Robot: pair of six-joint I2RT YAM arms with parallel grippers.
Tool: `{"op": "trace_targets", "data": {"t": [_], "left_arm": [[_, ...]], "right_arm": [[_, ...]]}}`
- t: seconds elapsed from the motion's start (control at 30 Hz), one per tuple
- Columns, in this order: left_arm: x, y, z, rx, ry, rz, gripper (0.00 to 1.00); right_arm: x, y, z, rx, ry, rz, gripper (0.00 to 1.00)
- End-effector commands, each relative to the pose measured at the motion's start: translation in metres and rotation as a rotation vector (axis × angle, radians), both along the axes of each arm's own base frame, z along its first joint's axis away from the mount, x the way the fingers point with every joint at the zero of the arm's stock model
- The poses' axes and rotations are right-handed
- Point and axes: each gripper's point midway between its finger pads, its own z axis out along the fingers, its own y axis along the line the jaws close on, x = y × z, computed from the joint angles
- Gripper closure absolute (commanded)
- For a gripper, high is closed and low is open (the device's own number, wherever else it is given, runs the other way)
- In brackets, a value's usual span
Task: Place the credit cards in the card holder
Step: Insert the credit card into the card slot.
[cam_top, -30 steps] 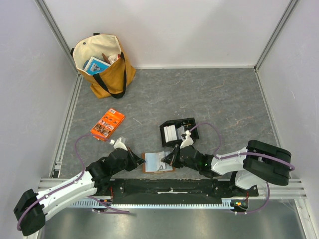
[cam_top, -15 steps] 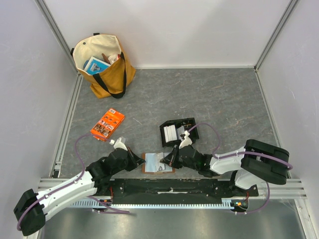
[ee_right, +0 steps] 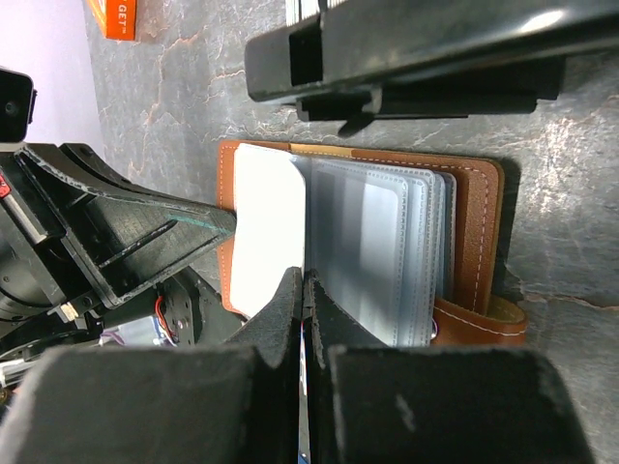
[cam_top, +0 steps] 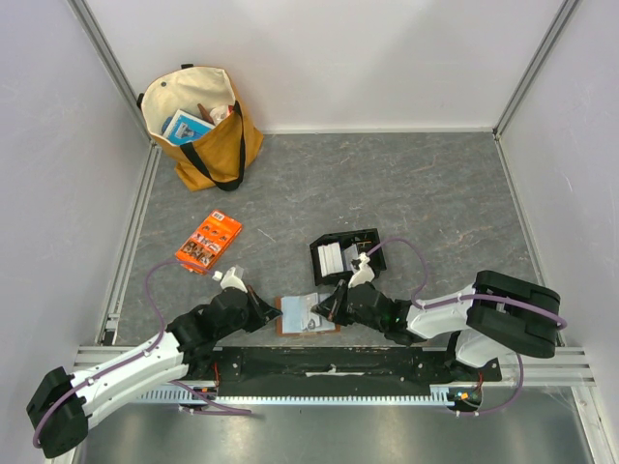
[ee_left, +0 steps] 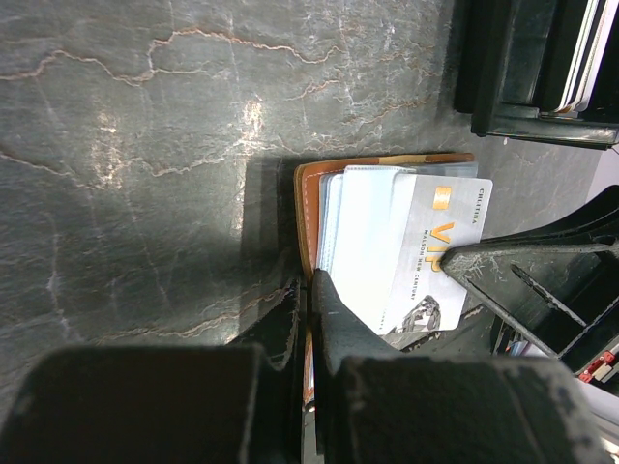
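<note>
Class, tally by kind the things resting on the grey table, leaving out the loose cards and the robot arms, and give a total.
Mustard-and-cream fabric tote bag: 1
Orange printed packet: 1
Black rectangular plastic tray: 1
Brown leather folding card holder: 1
Total: 4

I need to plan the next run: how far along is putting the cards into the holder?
Done: the card holder lies open, left gripper shut at its edge. In hand: the right gripper seems to pinch a VIP card over the clear sleeves, not seated. Left: white cards wait in the black tray.
</note>
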Motion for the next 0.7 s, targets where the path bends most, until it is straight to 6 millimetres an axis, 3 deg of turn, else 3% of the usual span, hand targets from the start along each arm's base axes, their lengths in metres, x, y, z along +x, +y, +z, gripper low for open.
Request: {"op": "trace_targets", "data": {"t": [0.0, 0.27, 0.4, 0.67], "left_arm": [[0.001, 0.001, -0.004, 0.006, -0.008, 0.0, 0.98], [0.002, 0.0, -0.003, 0.001, -0.012, 0.001, 0.98], [0.003, -0.001, 0.0, 0.0, -0.021, 0.002, 0.98], [0.004, 0.002, 0.001, 0.002, -0.028, 0.012, 0.98]], "right_arm": [[0.006, 0.001, -0.003, -0.035, -0.016, -0.008, 1.0], [-0.019, 0.018, -0.012, 0.004, 0.079, 0.102, 0.98], [-0.018, 0.022, -0.008, -0.034, 0.059, 0.121, 0.83], [0.001, -0.002, 0.007, -0.228, -0.036, 0.057, 0.6]]}}
